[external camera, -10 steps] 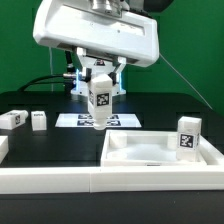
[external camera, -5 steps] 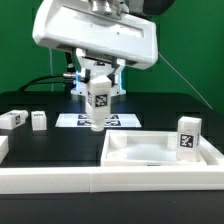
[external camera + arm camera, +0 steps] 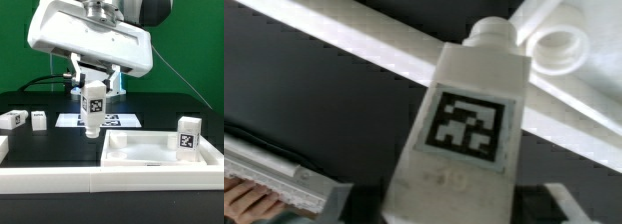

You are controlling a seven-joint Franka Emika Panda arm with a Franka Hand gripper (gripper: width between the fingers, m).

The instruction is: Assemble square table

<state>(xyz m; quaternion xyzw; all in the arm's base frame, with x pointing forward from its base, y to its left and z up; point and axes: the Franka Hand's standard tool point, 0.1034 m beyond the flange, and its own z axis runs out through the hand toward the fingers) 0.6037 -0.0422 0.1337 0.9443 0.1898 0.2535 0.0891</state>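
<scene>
Table leg, tagged, white: one unit in the claw, beside the square tabletop.
Gripper (image 3: 93, 97) is pinched on the leg (image 3: 92, 122), held upright with its tag facing the camera, its lower end near the tabletop (image 3: 150, 158) at the far corner on the exterior view's left. The wrist view shows the leg (image 3: 464, 120) tip close to a round socket (image 3: 553, 42) in the tabletop. A second leg (image 3: 188, 136) stands on the tabletop's right corner. A third leg (image 3: 12, 119) and a fourth leg (image 3: 38, 119) lie well apart from the tabletop, to its left. The marker board (image 3: 118, 121) lies behind the tabletop.
</scene>
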